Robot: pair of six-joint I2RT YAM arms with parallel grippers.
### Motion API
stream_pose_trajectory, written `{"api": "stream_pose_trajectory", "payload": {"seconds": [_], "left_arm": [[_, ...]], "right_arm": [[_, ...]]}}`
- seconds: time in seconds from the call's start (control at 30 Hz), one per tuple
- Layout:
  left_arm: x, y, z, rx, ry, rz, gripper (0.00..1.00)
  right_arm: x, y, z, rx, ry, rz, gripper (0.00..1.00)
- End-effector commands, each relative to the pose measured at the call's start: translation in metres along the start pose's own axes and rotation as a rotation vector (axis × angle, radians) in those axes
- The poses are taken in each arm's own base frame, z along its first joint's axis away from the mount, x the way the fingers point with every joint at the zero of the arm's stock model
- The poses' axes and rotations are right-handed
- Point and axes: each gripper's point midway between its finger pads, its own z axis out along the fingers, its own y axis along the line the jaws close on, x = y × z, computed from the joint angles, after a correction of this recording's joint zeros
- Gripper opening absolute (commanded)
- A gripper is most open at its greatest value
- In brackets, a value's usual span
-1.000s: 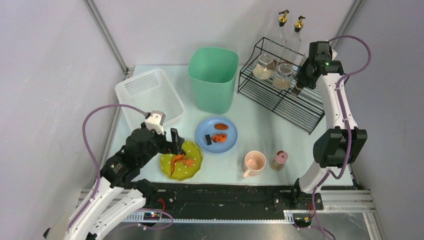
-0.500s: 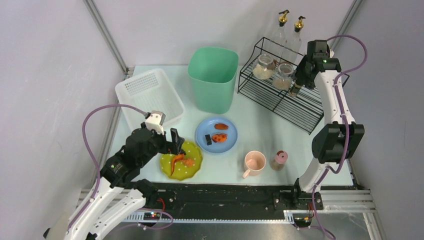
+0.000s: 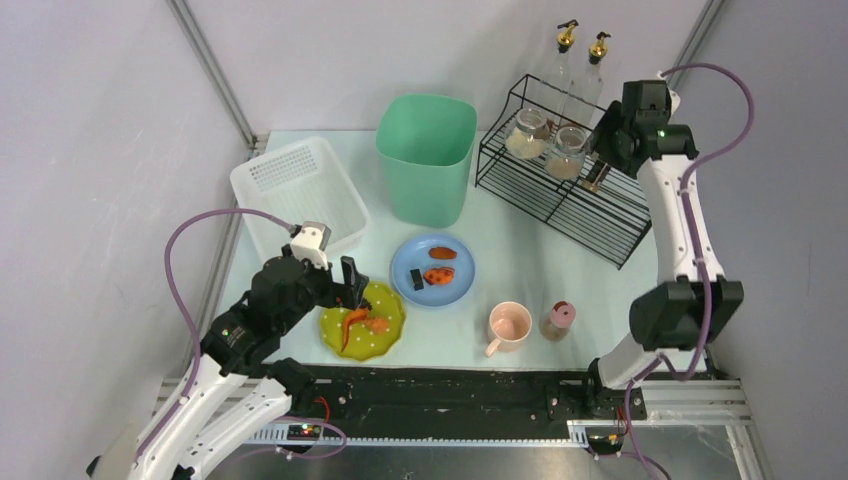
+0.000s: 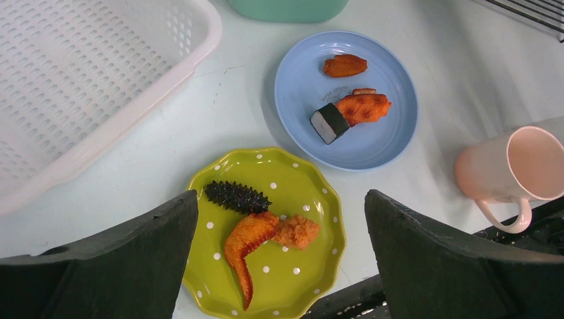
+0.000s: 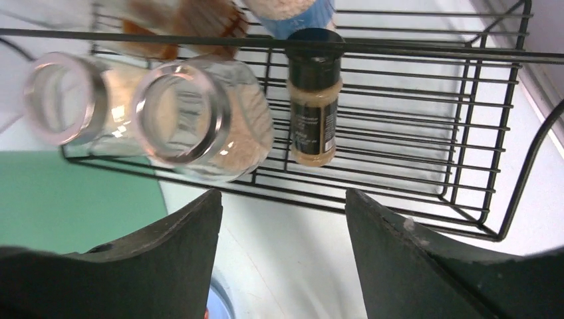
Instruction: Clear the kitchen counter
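The kitchen counter (image 3: 520, 255), not yet cleared.
It was a large, flat, rectangular tabletop, smooth and pale mint-white, lying level, with a black rail (image 3: 450, 384) running along its near edge. Things stood across much of its surface, and bare patches showed between them, widest toward the middle and right.

Bright even light, soft shadows

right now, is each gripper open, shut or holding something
left gripper: open, empty, over the scalloped green polka-dot plate
right gripper: open, empty, facing the black wire rack
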Motion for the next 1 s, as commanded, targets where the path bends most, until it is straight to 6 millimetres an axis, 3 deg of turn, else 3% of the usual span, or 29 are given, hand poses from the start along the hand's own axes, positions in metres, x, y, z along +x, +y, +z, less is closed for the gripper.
{"api": "stream_pose_trajectory", "payload": {"seconds": [0.0, 0.1, 0.17, 0.2, 0.23, 0.33, 0.43, 0.63, 0.77, 0.97], "left_arm": [[-0.001, -0.003, 0.001, 0.013, -0.006, 0.004, 0.98], [-0.001, -0.003, 0.001, 0.013, -0.004, 0.004, 0.98], [-0.001, -0.003, 0.001, 0.015, -0.006, 0.005, 0.98], [-0.001, -0.003, 0.001, 0.015, -0.005, 0.004, 0.98], [-0.001, -0.003, 0.001, 0.016, -0.005, 0.004, 0.98], [-0.001, -0.004, 0.001, 0.018, -0.004, 0.003, 0.98], [-0.001, -0.004, 0.000, 0.021, -0.008, 0.004, 0.98], [-0.003, -0.005, -0.002, 0.028, -0.018, 0.000, 0.98], [-0.003, -0.006, -0.002, 0.031, -0.018, 0.000, 0.98], [-0.002, -0.006, -0.002, 0.030, -0.017, 0.001, 0.98]], "right_arm": [[-0.017, 0.014, -0.052, -0.093, -0.146, -0.002, 0.73], [-0.002, 0.019, -0.065, -0.135, -0.155, -0.021, 0.77], [0.005, 0.023, -0.089, -0.189, -0.187, -0.033, 0.79], [0.020, 0.029, -0.091, -0.215, -0.168, -0.060, 0.81], [0.019, 0.032, -0.105, -0.253, -0.204, -0.077, 0.85], [0.049, 0.039, -0.121, -0.298, -0.202, -0.151, 0.93], [0.074, 0.034, -0.135, -0.325, -0.169, -0.190, 0.99], [0.157, 0.010, -0.122, -0.266, 0.064, -0.284, 0.99], [0.197, -0.011, -0.112, -0.184, 0.159, -0.321, 0.99], [0.227, -0.035, -0.106, -0.113, 0.213, -0.266, 0.99]]}}
